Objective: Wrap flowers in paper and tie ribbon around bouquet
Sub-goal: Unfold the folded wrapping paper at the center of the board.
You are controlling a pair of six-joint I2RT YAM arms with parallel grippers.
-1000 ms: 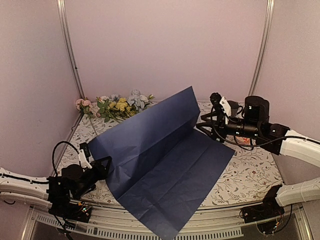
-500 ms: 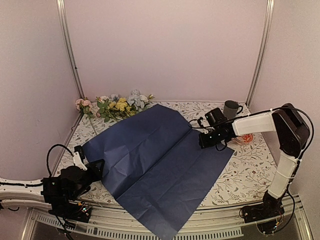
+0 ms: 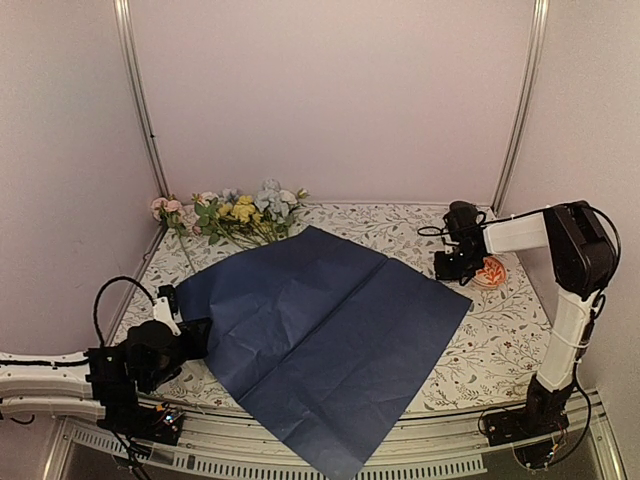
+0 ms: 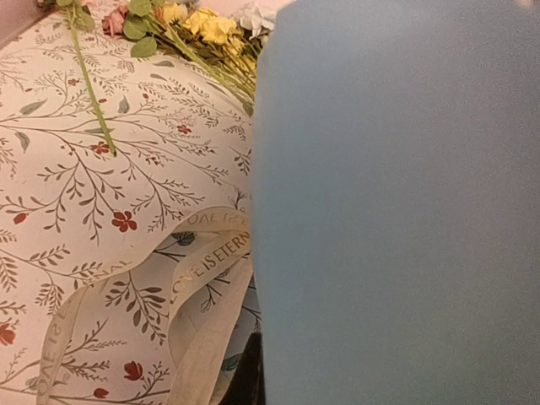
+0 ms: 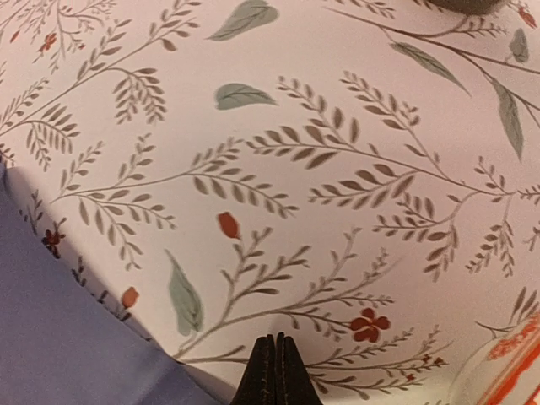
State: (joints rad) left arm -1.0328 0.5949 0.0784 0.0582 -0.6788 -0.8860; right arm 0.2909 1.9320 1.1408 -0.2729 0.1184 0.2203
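The paper (image 3: 320, 340) lies spread flat on the table, navy face up. Its light blue underside (image 4: 396, 211) fills the right of the left wrist view, lifted close to the camera. My left gripper (image 3: 195, 335) is at the paper's left corner, shut on that edge; only one dark finger (image 4: 255, 371) shows. The cream ribbon (image 4: 198, 270), with gold lettering, lies looped just beside it. The flowers (image 3: 235, 212) (image 4: 194, 25) lie at the back left, apart from the paper. My right gripper (image 3: 447, 268) (image 5: 274, 342) is shut and empty over the tablecloth, beside the paper's right edge (image 5: 59, 337).
An orange-patterned dish (image 3: 490, 271) (image 5: 506, 363) sits just right of the right gripper. The paper's near corner (image 3: 340, 462) hangs over the table's front edge. Walls and metal posts (image 3: 140, 100) close the back and sides.
The right gripper let go of the paper's raised far corner, shut, and moved right. The paper dropped flat onto the table. The left arm barely moved.
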